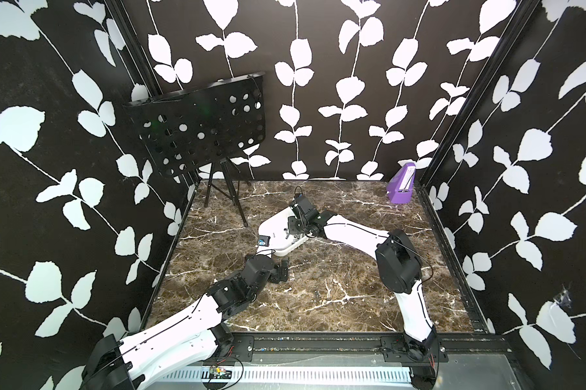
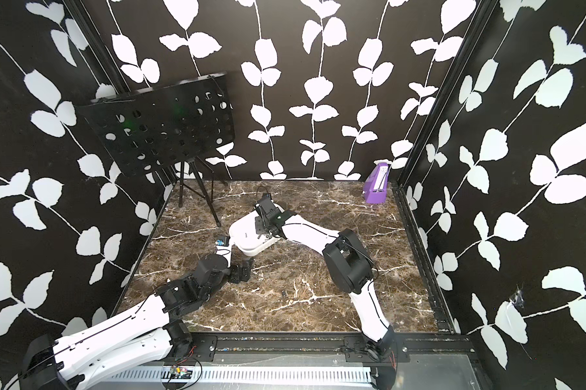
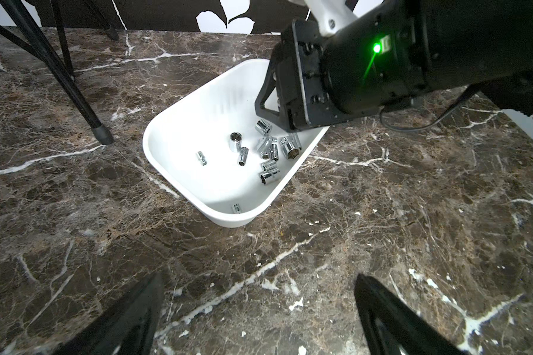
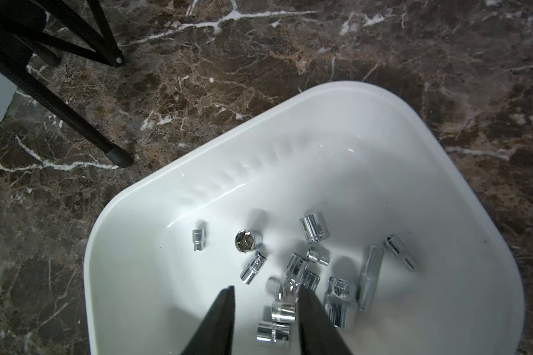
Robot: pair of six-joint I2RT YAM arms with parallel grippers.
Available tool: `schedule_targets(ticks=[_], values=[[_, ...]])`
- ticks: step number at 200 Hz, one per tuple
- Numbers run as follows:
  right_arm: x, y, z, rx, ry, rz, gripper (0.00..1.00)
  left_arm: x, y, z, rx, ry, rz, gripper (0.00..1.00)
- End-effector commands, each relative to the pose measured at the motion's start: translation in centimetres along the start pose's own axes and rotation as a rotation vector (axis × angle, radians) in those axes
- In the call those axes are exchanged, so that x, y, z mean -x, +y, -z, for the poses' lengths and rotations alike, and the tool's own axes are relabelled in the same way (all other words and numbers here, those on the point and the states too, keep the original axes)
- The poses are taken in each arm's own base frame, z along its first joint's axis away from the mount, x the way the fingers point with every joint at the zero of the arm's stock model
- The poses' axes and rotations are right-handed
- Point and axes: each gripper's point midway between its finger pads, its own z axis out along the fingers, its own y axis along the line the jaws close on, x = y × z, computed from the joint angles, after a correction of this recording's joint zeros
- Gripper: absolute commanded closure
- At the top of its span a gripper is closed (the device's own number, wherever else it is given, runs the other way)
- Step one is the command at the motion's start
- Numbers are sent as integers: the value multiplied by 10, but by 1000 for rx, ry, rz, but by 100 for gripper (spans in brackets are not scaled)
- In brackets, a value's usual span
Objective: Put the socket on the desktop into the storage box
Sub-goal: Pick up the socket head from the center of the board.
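The right jaws stand parted, released, with a blurred chrome socket [image 4: 285, 289] just off their tips, over the pile in the storage box [image 4: 289, 159]. The left jaws gape empty at the box's six o'clock.

My worry is that smooth round steel bounces off slick glossy plastic and clears the shallow rim.

A small dark piece [image 1: 317, 293], possibly a socket, lies on the veined desk [image 1: 369, 270] at five o'clock.
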Motion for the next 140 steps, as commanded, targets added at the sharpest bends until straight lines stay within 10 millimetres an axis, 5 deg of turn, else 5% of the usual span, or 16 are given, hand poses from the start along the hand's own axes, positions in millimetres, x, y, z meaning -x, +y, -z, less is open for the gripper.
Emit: schedule_targets(ticks=[1, 31, 67, 103, 140], values=[[20, 9, 17, 25, -34, 11, 53, -5, 5, 0, 14, 3, 4, 2], [20, 12, 47, 66, -49, 28, 50, -4, 2, 0, 3, 4, 2, 2], [-18, -10, 112, 68, -97, 50, 50, -5, -18, -3, -101, 15, -19, 2], [-104, -46, 164, 33, -110, 57, 49, -9, -42, -8, -209, 59, -48, 2], [-184, -69, 181, 7, -91, 47, 49, -17, -56, -15, -257, 122, -78, 2]])
